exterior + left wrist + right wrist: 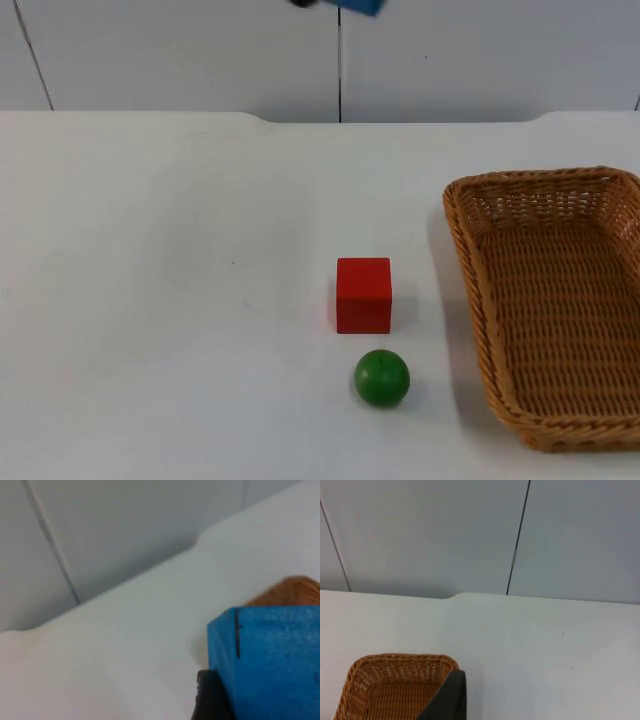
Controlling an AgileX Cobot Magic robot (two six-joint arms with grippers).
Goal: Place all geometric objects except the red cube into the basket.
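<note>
A blue block (361,5) hangs high above the table's far middle, with my left gripper (328,4) shut on it. The left wrist view has the blue block (270,660) up close beside a black fingertip (210,697), and the basket's rim (295,591) lies beyond. A red cube (363,294) sits on the table's middle, and a green ball (382,378) rests just in front of it. The wicker basket (462,235) stands at the right with nothing inside. My right gripper (451,700) waits beside the basket.
The white table (170,300) ends at a grey partition wall (200,50) at the back. A wide bare stretch lies left of the cube and ball. The basket reaches the picture's right edge.
</note>
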